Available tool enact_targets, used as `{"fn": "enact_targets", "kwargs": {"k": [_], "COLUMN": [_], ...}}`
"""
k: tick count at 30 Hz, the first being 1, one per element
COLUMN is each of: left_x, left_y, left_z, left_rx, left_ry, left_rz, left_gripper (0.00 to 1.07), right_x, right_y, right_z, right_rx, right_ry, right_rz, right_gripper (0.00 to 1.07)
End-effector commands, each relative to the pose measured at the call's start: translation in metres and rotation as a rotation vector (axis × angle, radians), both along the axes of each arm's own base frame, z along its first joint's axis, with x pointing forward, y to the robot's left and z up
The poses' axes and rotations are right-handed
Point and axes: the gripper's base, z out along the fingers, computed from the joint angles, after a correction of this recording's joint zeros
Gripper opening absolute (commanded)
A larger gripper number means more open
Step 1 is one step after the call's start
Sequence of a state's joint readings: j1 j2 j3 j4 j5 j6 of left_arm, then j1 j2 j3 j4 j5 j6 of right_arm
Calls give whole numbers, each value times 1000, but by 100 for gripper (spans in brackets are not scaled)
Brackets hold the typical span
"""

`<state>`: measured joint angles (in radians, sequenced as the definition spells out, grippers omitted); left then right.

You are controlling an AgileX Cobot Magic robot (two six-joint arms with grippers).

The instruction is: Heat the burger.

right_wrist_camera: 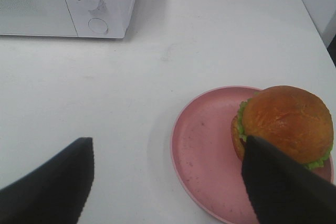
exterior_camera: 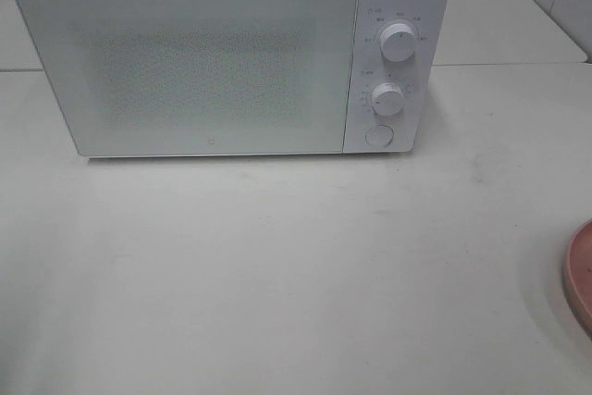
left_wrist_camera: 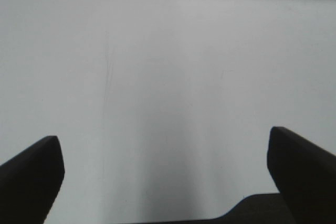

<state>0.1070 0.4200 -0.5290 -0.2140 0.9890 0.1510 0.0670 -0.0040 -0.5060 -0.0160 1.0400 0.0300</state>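
Both grippers stand open and empty: my right gripper [right_wrist_camera: 168, 182] hangs with its jaws spread just short of the burger [right_wrist_camera: 286, 124], and my left gripper [left_wrist_camera: 165, 177] hangs wide open over bare table [left_wrist_camera: 157, 77]. The burger sits upright toward one side of the pink plate [right_wrist_camera: 202, 150], off on the right of the table; from the high camera I catch only the plate's rim [exterior_camera: 581, 275] at the right edge and no burger at all. Farther out, the white microwave [exterior_camera: 231, 53] stands at the back with its door [exterior_camera: 185, 62] shut, two knobs and a round button [exterior_camera: 379, 135] on its panel. I judge we are at the very start: nothing is picked up. Next I must get that door open, probably by the button, then take the burger without squashing it.
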Motion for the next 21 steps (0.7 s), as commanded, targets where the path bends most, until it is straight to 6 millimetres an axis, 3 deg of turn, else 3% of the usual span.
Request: {"fn": "enact_targets", "kwargs": {"k": [1, 6, 16, 21], "left_x": [-15, -29, -71, -73], "left_y": [2, 3, -2, -5], "left_z": [-1, -5, -1, -1], "left_rx": [50, 92, 112, 86], "left_ry": [-44, -74, -348, -364], "left_rz": [8, 21, 26, 14], "left_gripper": [101, 101, 101, 101], "right_x": [-4, -4, -4, -3], "right_y": [0, 0, 0, 0], "right_z": [0, 0, 0, 0], "right_rx": [0, 0, 0, 1], "right_ry": [-29, -29, -29, -25], "right_rz": [-5, -5, -5, -5], "right_gripper": [76, 76, 76, 76]}}
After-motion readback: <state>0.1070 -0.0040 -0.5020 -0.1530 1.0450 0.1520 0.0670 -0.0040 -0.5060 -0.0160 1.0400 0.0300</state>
